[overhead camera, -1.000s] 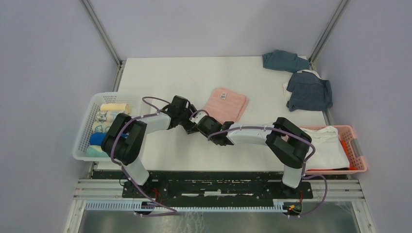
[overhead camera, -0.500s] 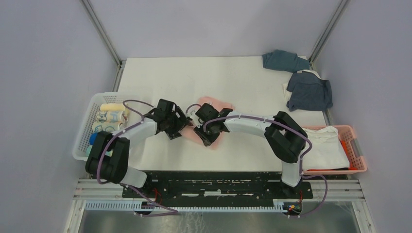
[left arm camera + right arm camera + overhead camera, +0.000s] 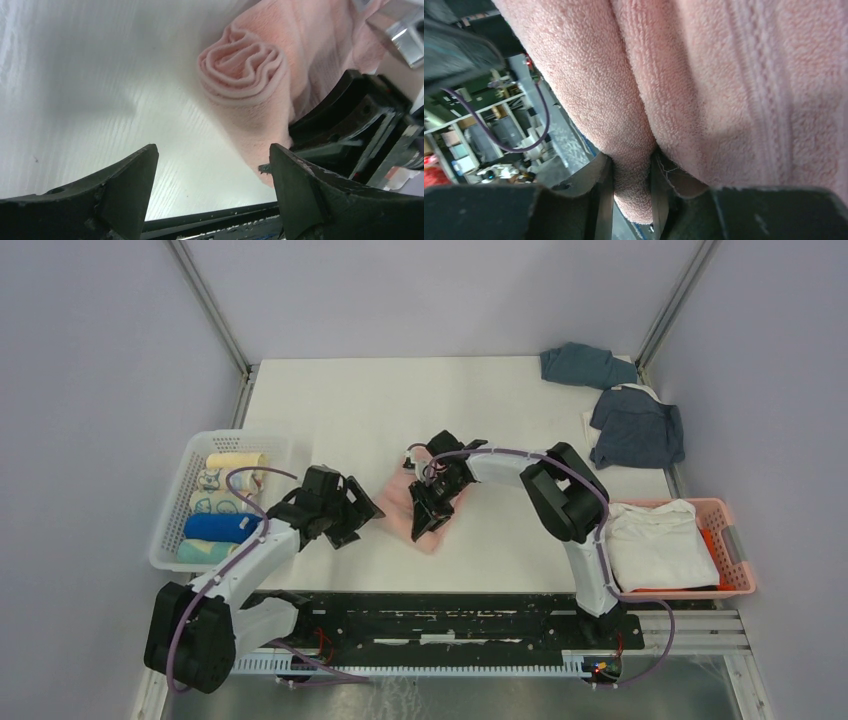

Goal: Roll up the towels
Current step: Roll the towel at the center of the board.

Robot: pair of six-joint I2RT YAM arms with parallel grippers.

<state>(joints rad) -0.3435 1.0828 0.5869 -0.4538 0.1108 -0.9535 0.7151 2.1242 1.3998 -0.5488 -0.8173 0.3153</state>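
Looking down from above and behind the arm bases over the whole table [image 3: 340, 410], skimming low from the left wrist toward the rolled end of the pink towel [image 3: 242, 67] close ahead, and pressing in from the right wrist almost against that same towel, sharing it across all three views.

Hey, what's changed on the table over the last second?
The pink towel, flat a second ago, is now partly rolled up and sits nearer the arms' bases. The left end effector opened wider and drew back to the left, clear of the towel. The right end effector closed onto a fold of it. The blue towels at the far right, the white basket and the pink basket stayed put.
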